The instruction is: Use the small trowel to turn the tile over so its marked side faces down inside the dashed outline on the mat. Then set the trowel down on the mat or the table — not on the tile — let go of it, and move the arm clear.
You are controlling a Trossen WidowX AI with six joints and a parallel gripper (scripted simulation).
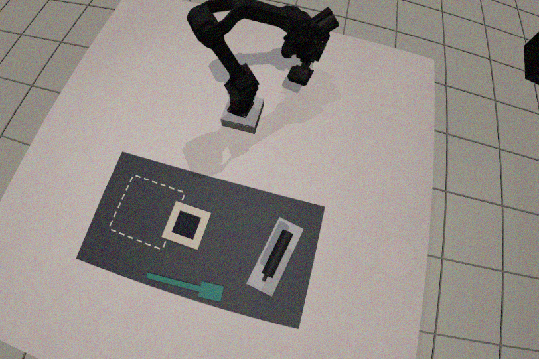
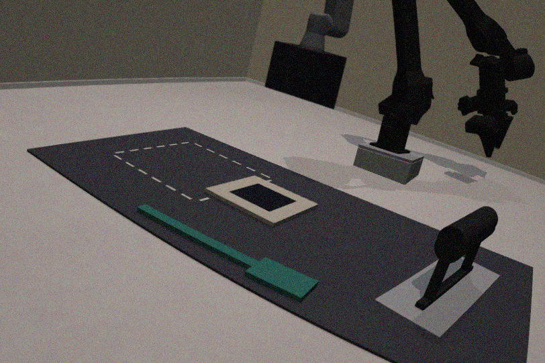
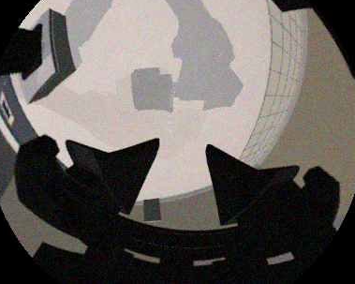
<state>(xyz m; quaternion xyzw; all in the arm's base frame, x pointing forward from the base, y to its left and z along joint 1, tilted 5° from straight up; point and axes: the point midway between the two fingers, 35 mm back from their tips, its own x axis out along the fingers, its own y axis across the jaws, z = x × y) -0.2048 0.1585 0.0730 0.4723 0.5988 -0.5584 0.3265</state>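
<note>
Jaws apart, square-framed tile point(image 1: 186, 224) point(image 2: 262, 198) point(image 3: 6, 108), flat trowel point(image 1: 211, 291) point(image 2: 281, 278)

Dashes covered at three o'clock
The flat beige square tile point(image 1: 169, 233) point(image 2: 272, 217) point(image 3: 7, 108) hides part of the white dashed outline point(image 1: 136, 175) point(image 2: 188, 142); the exterior view crops the dark rectangular mat point(image 1: 229, 233) point(image 2: 354, 245) point(image 3: 20, 121) at five o'clock.

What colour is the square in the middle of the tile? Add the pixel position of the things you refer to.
It's very dark, nearly black, on the cream tile point(image 1: 203, 226) point(image 2: 227, 194) point(image 3: 10, 117). The top view shows it best.
</note>
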